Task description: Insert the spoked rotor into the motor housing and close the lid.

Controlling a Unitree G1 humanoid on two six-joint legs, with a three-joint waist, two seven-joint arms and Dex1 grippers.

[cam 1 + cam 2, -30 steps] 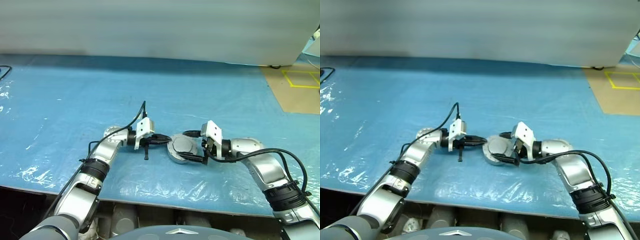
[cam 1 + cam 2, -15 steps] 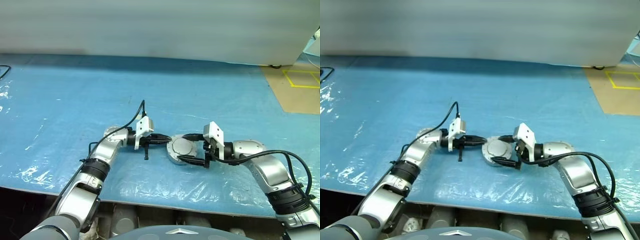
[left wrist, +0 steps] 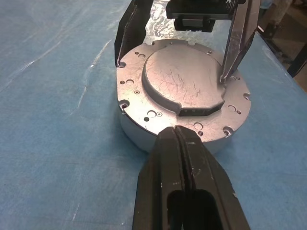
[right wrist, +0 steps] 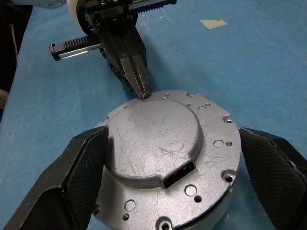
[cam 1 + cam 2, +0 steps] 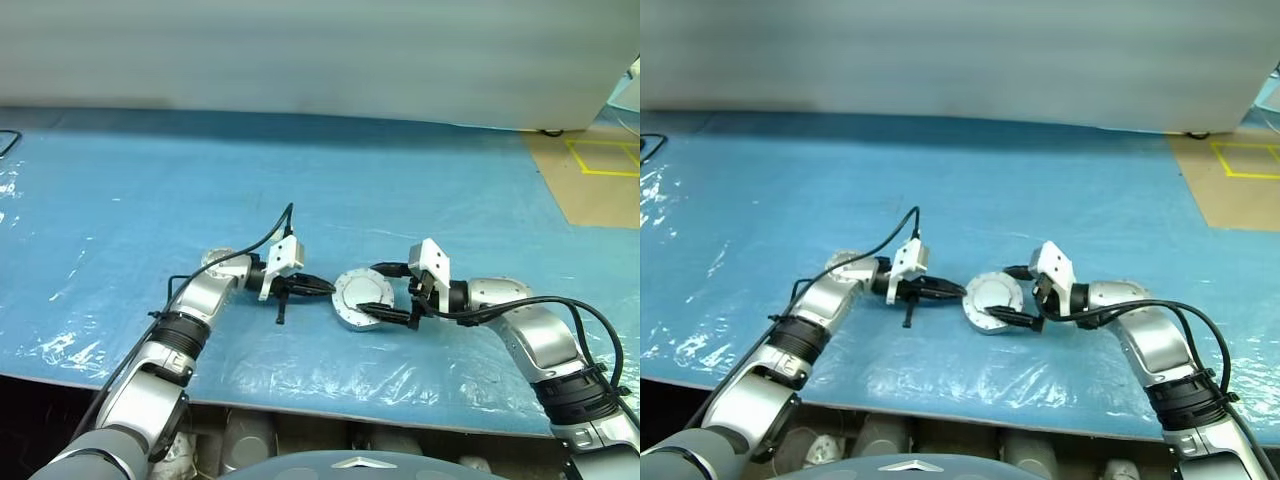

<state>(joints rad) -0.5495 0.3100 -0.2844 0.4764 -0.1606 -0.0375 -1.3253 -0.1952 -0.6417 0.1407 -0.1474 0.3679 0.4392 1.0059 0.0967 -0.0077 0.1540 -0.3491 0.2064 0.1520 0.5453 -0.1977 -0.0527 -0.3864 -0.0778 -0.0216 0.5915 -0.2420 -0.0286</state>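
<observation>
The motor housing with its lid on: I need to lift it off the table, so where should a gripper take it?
Grip the motor housing by its round side wall, fingers on opposite sides, as the right gripper straddles it; the lid on top is flat.

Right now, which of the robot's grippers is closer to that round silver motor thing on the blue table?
Right. The right gripper straddles the motor housing, one finger at each side of the lid. The left gripper, shut, only reaches its rim with the fingertips.
</observation>
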